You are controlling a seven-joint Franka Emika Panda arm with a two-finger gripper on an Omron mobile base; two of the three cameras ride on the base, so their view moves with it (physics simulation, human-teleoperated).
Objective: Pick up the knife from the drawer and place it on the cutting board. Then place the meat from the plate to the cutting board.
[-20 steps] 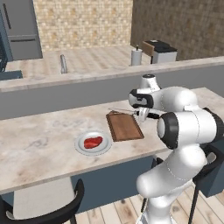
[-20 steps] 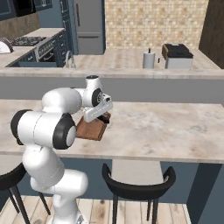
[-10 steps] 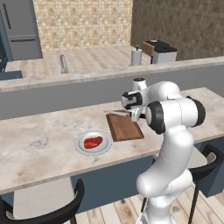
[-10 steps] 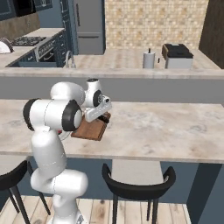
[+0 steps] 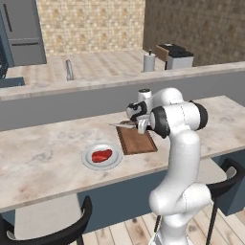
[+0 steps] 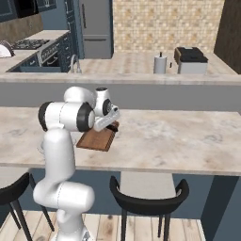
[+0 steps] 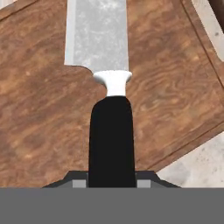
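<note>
- The hand (image 7: 112, 181) grips the black handle of the silver-bladed knife (image 7: 105, 65) above the reddish-brown wooden cutting board (image 5: 138, 141).
- The red steak (image 5: 101, 155) lies on the round grey plate (image 5: 89, 162), beside the board on the marbled worktop (image 5: 43, 158).

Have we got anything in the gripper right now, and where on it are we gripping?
Yes. The gripper is shut on the knife, gripping the black handle around its middle. The silver blade points away from the hand, over the cutting board.
</note>
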